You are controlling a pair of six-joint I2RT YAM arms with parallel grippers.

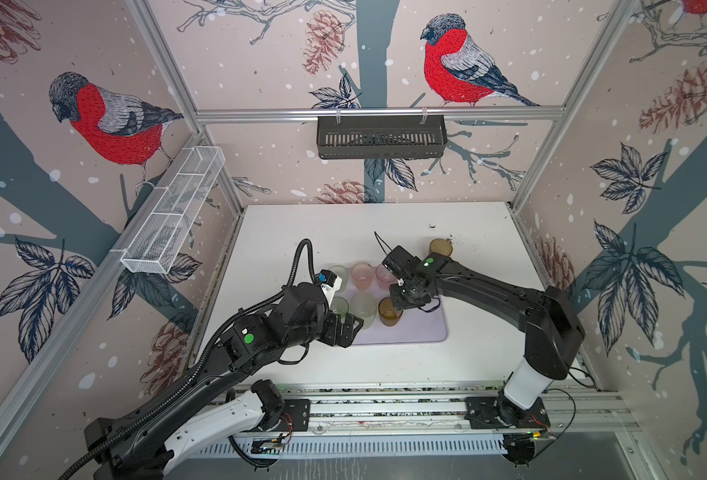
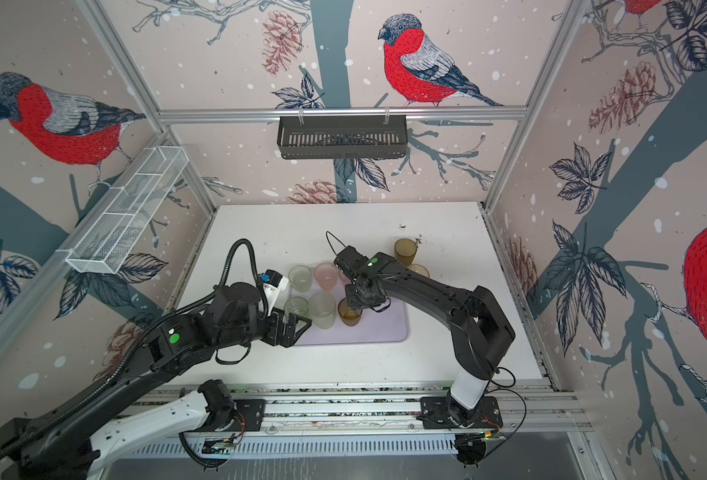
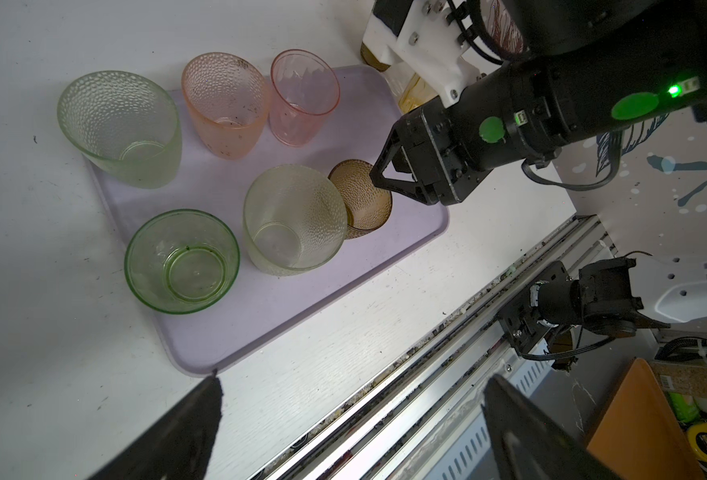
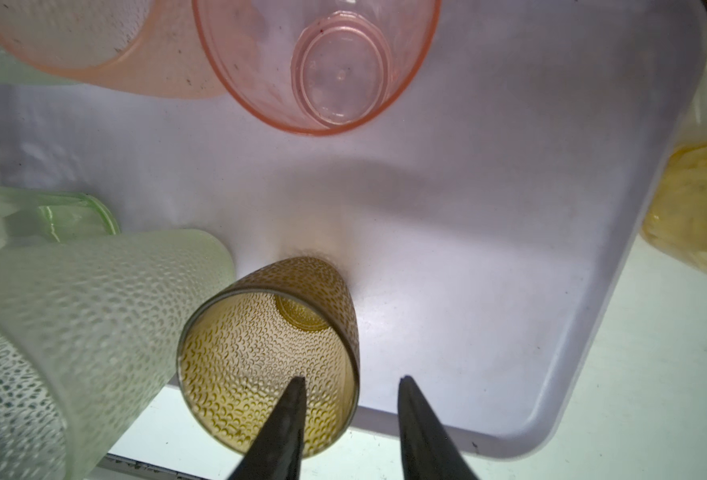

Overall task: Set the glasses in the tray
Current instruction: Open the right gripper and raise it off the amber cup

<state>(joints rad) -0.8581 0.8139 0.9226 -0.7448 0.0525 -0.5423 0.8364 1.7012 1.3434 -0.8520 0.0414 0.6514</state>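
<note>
**Tray** (image 1: 420, 330): pale lavender, flat on the white table (image 1: 302, 226), about mid-table. Six glasses stand upright in its left half, in two rows of three.
- Far row, left to right in both top views: pale green dimpled glass (image 3: 119, 124), peach-pink glass (image 3: 225, 104), clear pink glass (image 3: 304, 95).
- Near row: clear green glass (image 3: 181, 259), frosted pale green glass (image 3: 293, 218), amber-brown glass (image 4: 268, 365).

**Right gripper** (image 4: 352, 380): directly over the amber-brown glass, one finger inside the rim and one outside. Jaws part-way apart, neither finger pressing the wall. The glass stands on the tray floor, close against the frosted one; contact not discernible.

**Left gripper** (image 3: 354, 378): jaws spread wide, nothing between them, high over the tray's near left corner.

**Off the tray:** dark amber glass (image 1: 441, 248) on the table past the far right corner. Yellow-amber glass (image 2: 419, 271) just beside the tray edge, largely hidden by the right arm.

**Table:** faint wood grain, dark specks, and a scatter of crumbs (image 1: 449, 239) by the dark amber glass. A rail (image 1: 385, 409) along the near edge carries both arm bases.

**Enclosure:** aluminium frame (image 1: 379, 112), with wallpaper (image 1: 115, 120) of bullfinches, pine cones and branches.
- Black slotted basket (image 1: 381, 137) hangs on the back bar.
- White mesh basket (image 1: 173, 208) runs along the left wall.
</note>
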